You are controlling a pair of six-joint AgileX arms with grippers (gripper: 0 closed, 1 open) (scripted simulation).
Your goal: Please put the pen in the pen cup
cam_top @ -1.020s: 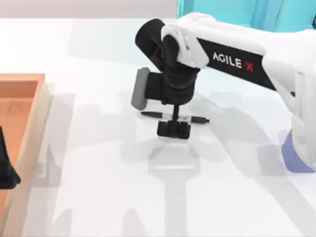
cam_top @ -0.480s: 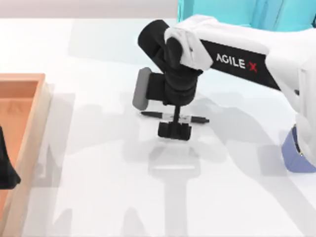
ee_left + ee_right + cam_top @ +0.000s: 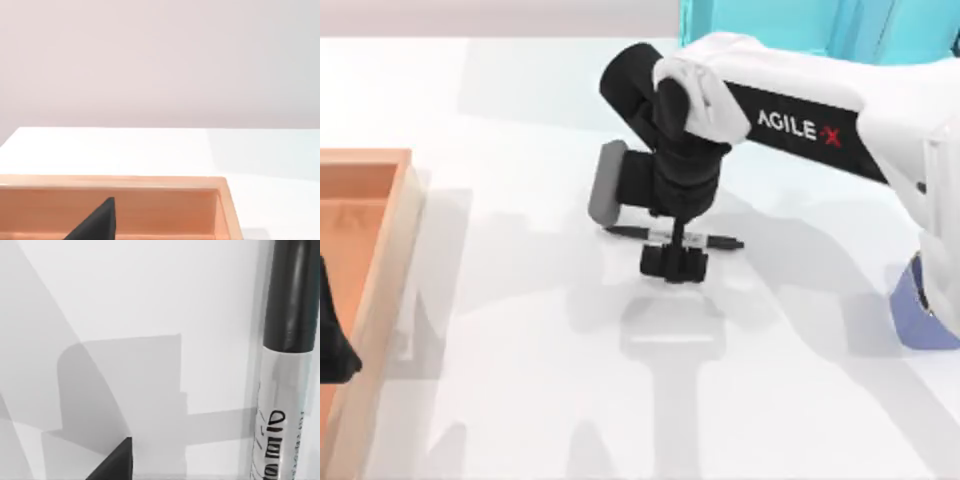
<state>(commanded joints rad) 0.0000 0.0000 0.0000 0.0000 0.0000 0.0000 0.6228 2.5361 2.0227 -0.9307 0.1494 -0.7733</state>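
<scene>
**A:** Where was the right gripper (image 3: 672,262) relative to the pen (image 3: 672,236)?

**B:** Directly over it, pointing down at the white table (image 3: 520,400). Seen from above, its dark fingers crossed the pen's printed middle, with the black ends sticking out to either side. The pen lay flat, stretched across the table left to right.

**A:** Had the fingers closed on it?

**B:** I could not tell. From overhead the wrist body hid the gap, and the right wrist camera showed the pen (image 3: 282,365) close up, black cap above the printed barrel, with one dark fingertip (image 3: 112,462) well apart from it. Whether anything pressed the barrel was not visible.

**A:** And the pen cup (image 3: 920,315)?

**B:** Far right of the pen, at the table's right edge, partly behind the right arm. Lavender-blue, upright as far as I saw.

**A:** The left arm?

**B:** Its left gripper (image 3: 332,345) was parked well left of the pen, over the orange wooden tray (image 3: 395,260).
</scene>
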